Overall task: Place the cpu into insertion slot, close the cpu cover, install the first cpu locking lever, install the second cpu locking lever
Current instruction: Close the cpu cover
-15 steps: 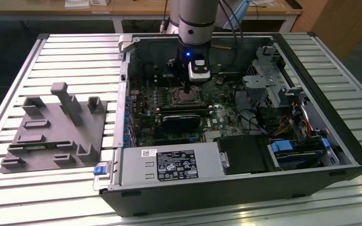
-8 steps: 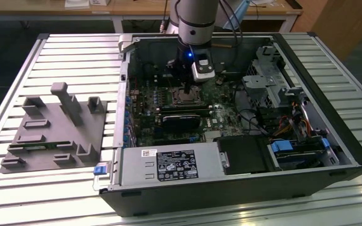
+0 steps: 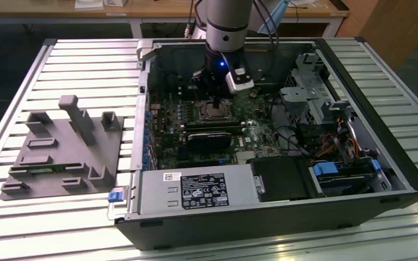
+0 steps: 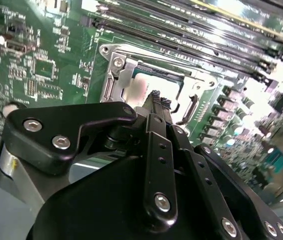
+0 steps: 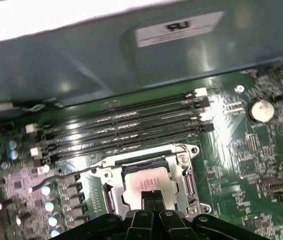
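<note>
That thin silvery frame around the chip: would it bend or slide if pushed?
The cpu cover looks like thin sheet metal with an open window, so it probably flexes slightly. Screws show at its corners, so it likely won't slide. Its shiny surface might let the fingers slip.

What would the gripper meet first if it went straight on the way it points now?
Probably the pale silvery square metal cpu, framed by the thin silvery cpu cover, right beyond the gripper; how close is unclear.

Cpu (image 5: 149, 181) lies in insertion slot (image 5: 106, 174), gripper (image 5: 151, 196) directly above it; memory slots (image 5: 126, 127) run beside the slot on the motherboard (image 5: 241, 150).
</note>
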`<state>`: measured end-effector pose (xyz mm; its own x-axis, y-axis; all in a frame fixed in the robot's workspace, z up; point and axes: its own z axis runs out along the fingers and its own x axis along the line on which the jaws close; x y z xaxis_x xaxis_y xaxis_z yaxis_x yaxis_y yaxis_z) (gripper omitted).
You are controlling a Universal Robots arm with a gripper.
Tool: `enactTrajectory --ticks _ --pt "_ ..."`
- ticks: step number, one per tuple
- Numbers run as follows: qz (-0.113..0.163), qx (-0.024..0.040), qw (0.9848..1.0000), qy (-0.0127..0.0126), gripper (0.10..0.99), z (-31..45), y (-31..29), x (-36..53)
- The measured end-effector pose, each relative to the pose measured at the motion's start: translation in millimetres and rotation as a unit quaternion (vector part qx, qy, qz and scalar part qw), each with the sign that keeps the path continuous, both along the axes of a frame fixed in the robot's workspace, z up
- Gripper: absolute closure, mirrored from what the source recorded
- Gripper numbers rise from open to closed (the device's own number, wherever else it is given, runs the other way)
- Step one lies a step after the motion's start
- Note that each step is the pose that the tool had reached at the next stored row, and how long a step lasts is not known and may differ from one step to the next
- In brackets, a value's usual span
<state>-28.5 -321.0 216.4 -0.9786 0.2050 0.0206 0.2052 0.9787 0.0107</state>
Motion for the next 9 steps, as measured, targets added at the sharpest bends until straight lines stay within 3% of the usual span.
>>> enactTrajectory --ticks 4,9 --pt "0.036 0.0 0.9994 0.0 0.98 -0.1 0.0 0.0" --pt "0.082 0.0 0.9967 -0.0001 0.98 -0.3 0.0 0.0"
